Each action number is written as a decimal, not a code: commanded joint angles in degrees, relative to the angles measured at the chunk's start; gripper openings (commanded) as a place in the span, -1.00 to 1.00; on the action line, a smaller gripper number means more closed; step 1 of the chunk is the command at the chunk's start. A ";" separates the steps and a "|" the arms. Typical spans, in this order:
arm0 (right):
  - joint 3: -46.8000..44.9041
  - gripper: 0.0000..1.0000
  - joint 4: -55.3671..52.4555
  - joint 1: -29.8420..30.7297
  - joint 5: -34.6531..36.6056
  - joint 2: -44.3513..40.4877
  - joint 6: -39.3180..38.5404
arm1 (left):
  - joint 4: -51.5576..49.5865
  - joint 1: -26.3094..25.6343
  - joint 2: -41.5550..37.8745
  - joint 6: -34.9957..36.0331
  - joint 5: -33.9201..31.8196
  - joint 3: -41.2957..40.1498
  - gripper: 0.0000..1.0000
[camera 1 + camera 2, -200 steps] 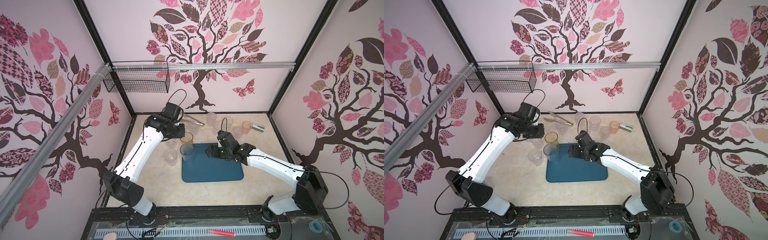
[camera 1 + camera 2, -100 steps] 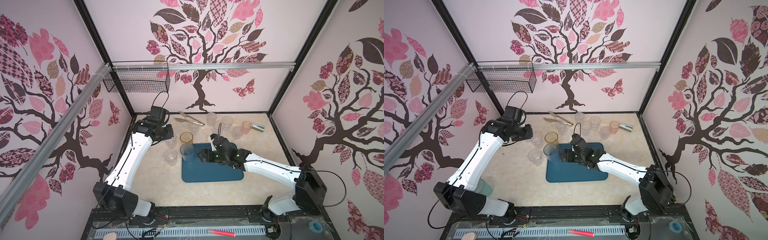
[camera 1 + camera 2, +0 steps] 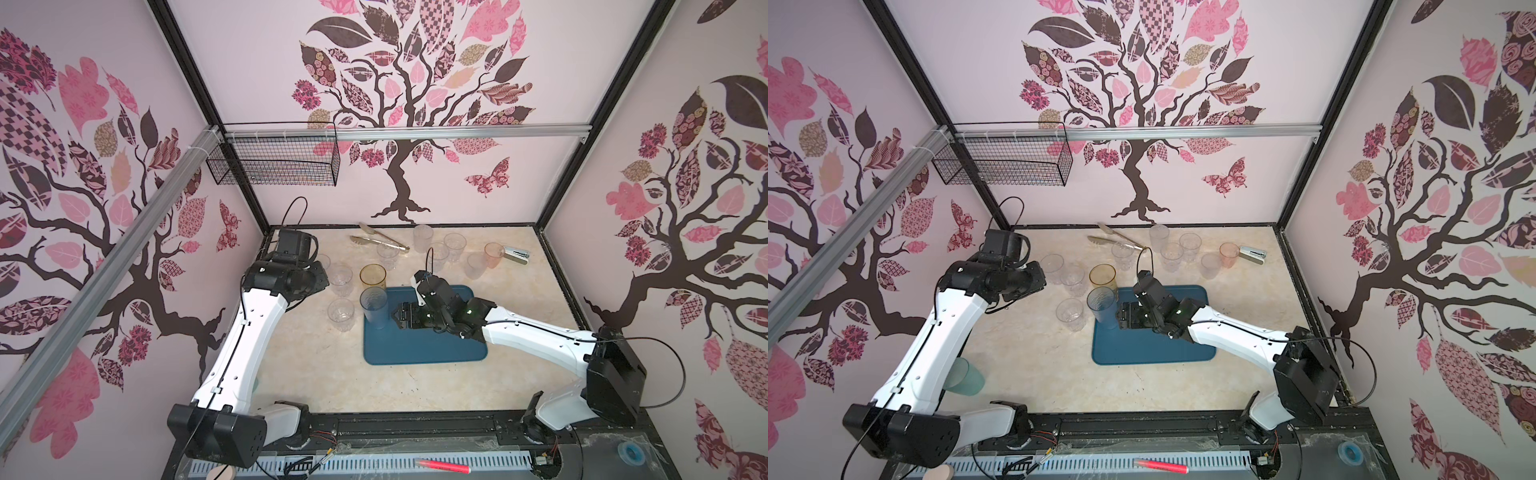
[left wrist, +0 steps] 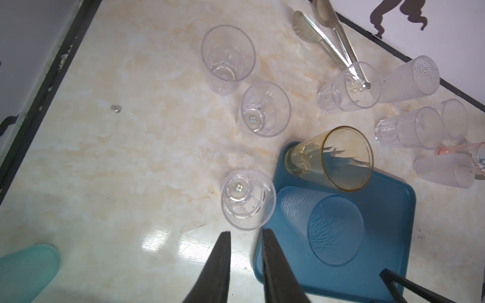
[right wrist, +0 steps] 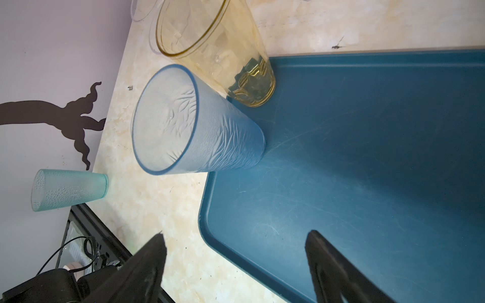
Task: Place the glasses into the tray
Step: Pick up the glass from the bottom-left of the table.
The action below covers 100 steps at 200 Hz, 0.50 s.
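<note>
The dark teal tray (image 3: pixel 432 349) lies mid-table. Two glasses stand upright in it by its left edge: a tall amber one (image 3: pixel 372 276) on the far corner and a frosted, leaf-patterned one (image 3: pixel 374 307) just nearer. My right gripper (image 3: pixel 395 320) hovers over the tray, a short way right of the frosted glass (image 5: pixel 199 123), open wide and empty (image 5: pixel 236 233). My left gripper (image 4: pixel 245 232) is high at the back left, its fingers a narrow gap apart with nothing between them. Below it, three clear faceted glasses (image 4: pixel 248 202) (image 4: pixel 265 109) (image 4: pixel 228 57) stand on the table, left of the tray.
Several more glasses (image 3: pixel 440 251), one pink (image 3: pixel 493 254), cluster at the back behind the tray. Steel tongs (image 3: pixel 378 241) lie at the back, a small stapler (image 3: pixel 515 254) at the back right. A teal frosted tumbler (image 3: pixel 963 376) stands at the near left by my left arm.
My left arm has drawn back to the left, away from the amber glass. My right gripper has moved left across the tray toward the frosted glass.
</note>
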 commanded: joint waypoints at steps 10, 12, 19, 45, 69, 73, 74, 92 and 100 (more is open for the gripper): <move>2.71 0.73 -3.58 0.10 2.36 2.02 -1.93 | -5.18 6.64 -4.82 -1.01 -1.33 -6.57 -0.52; 2.73 0.73 -3.62 0.10 2.29 2.10 -1.98 | -5.40 7.20 -5.26 -0.89 -1.28 -6.90 -0.51; 3.02 0.73 -3.78 0.13 2.16 2.41 -2.25 | -6.37 8.71 -6.78 -0.86 -1.72 -7.72 -0.52; 3.60 0.73 -3.86 0.10 1.63 3.38 -2.90 | -9.44 12.57 -11.73 -2.33 -4.60 -10.37 -0.51; 3.99 0.74 -3.60 0.11 0.96 3.65 -3.67 | -13.76 14.00 -12.64 -4.37 -10.05 -10.89 -0.50; 4.03 0.74 -3.58 0.10 0.94 3.63 -3.82 | -14.51 14.24 -12.68 -4.64 -11.03 -11.14 -0.50; 4.02 0.74 -3.58 0.10 0.90 3.60 -3.88 | -14.64 14.39 -12.71 -4.68 -11.29 -11.21 -0.50; 3.85 0.74 -3.74 0.15 0.83 2.93 -4.78 | -13.56 19.33 -14.32 -3.85 -13.21 -14.96 -0.49; 3.48 0.75 -3.52 0.11 0.77 2.70 -5.08 | -12.58 23.07 -14.86 -2.46 -12.70 -15.83 -0.49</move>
